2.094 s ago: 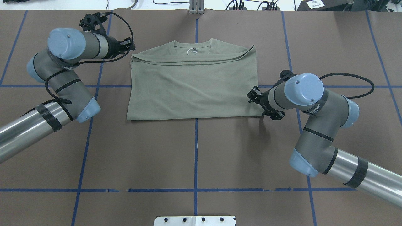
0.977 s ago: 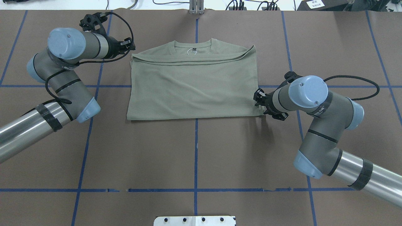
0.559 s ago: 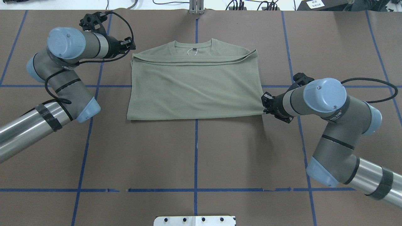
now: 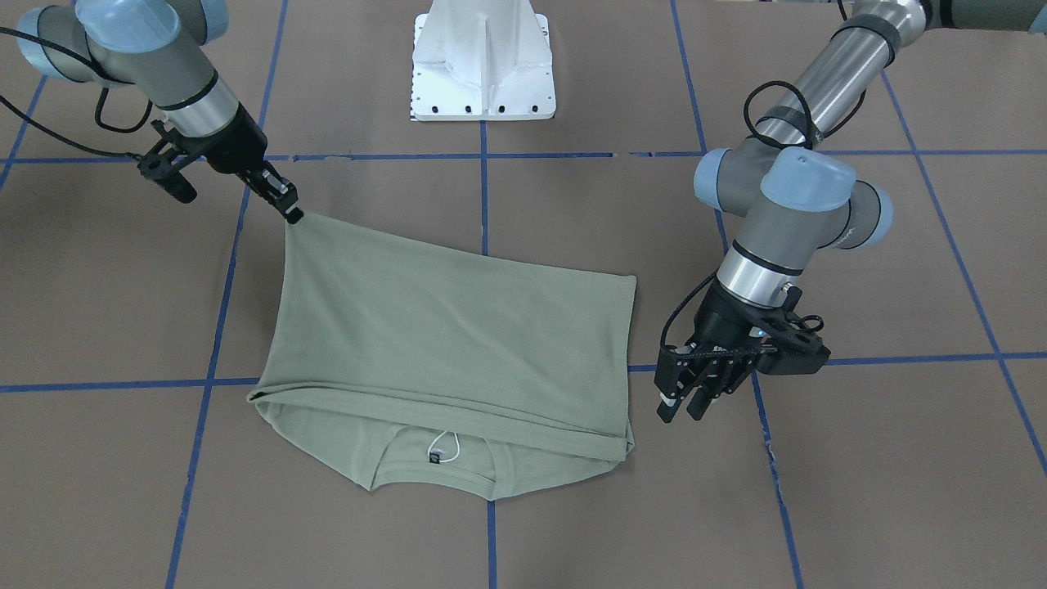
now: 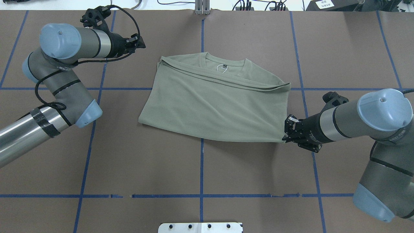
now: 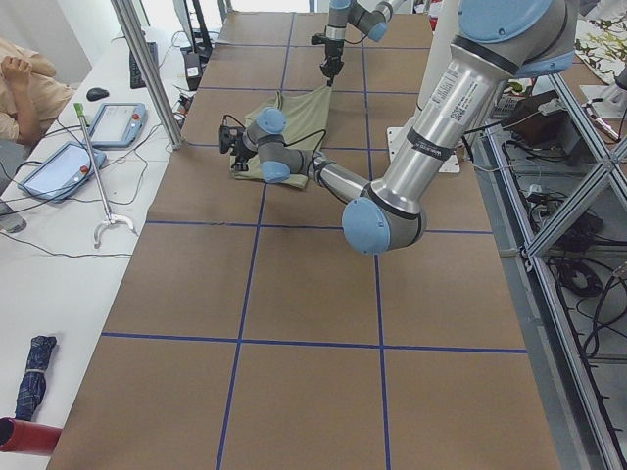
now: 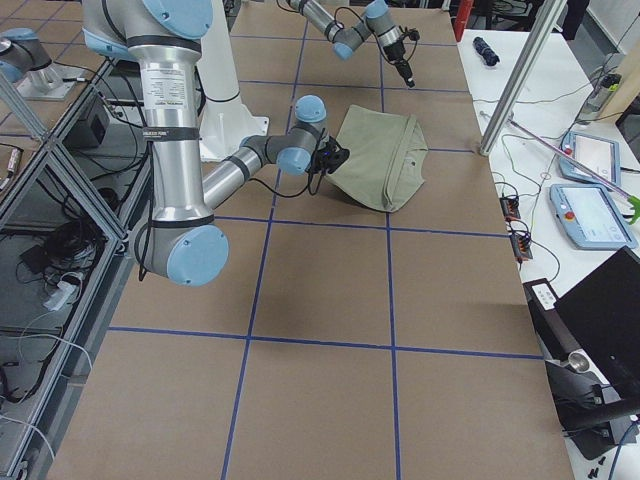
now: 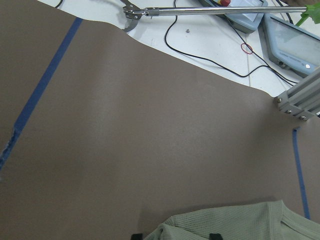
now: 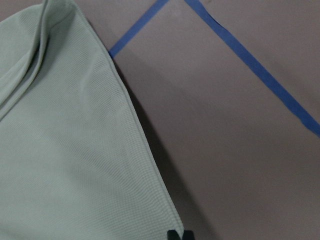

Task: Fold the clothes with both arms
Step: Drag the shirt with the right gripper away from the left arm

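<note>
Across the middle of the table: a folded shirt, pinched at one corner.
Your shirt [image 5: 213,106] lies folded and askew on the brown table [image 5: 200,168], collar [image 5: 224,63] on the side far from the robot. It looks light, soft and limp, a knit likely to stretch and drag on the surface, so take it at the corners, through every layer. Your right gripper [image 5: 285,136] is closed on the near right corner, with the fabric there taut. Your left gripper [image 4: 687,401] hangs spread and empty near the far left corner, not touching.
</note>
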Motion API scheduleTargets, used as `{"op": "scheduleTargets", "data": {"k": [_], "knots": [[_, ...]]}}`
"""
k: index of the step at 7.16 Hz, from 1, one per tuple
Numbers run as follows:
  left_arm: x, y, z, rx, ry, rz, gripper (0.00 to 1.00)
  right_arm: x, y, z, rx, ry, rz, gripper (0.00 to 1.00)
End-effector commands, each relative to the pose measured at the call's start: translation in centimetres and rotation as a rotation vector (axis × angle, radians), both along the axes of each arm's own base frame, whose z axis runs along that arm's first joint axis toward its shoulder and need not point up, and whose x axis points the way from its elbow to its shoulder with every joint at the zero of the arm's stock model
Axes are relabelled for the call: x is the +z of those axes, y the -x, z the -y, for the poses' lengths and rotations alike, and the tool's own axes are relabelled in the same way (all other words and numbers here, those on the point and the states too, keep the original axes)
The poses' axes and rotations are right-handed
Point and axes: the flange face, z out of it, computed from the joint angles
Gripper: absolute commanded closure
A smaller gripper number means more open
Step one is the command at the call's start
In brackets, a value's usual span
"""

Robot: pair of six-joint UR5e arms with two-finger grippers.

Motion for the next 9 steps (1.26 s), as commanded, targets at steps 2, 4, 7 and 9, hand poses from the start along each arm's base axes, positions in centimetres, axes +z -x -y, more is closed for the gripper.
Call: {"op": "scheduleTargets", "data": {"k": [2, 4, 7, 9], "knots": [[-3.5, 2.5, -5.6, 0.127, 0.001, -0.122, 0.28, -2.5, -0.7, -8.6, -0.312, 0.136, 0.100, 1.00], [-5.5, 1.4, -8.1, 0.195, 0.021, -0.183, 0.25, -1.8, 1.7, -15.0, -0.469, 0.162, 0.072, 1.00], [-5.7, 1.4, -13.8, 0.261, 0.141, -0.274, 0.00, 0.4, 2.8, -20.8, -0.579, 0.170, 0.004, 0.27], [-4.8, 0.8, -14.5, 0.250, 0.243, -0.287, 0.00, 0.9, 2.6, -19.9, -0.530, 0.153, -0.011, 0.00]]}}
